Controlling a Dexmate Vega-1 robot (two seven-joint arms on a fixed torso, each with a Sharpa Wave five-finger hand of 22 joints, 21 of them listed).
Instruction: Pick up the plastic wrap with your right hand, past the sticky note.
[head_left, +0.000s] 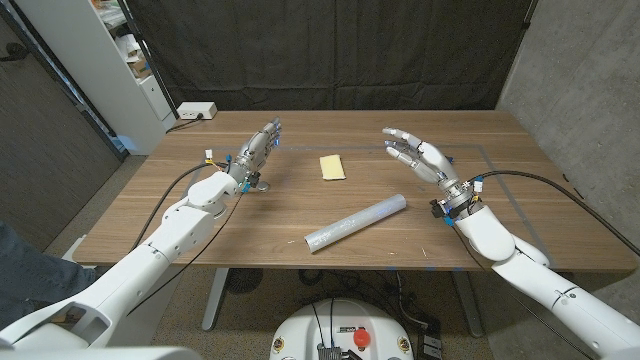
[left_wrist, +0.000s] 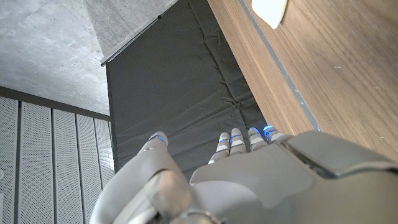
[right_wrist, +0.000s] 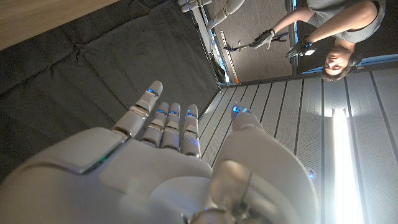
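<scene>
Holding my right robot hand (head_left: 418, 157) spread and empty, I'd lower it onto the plastic wrap (head_left: 357, 223) mid-roll — fingers wrapped across, not along.

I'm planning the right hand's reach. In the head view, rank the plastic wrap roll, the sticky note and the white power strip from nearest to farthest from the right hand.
1. Plastic wrap roll: just in front of the right hand, toward the robot's left.
2. Sticky note: mid-table, further left.
3. White power strip: far left corner.
</scene>
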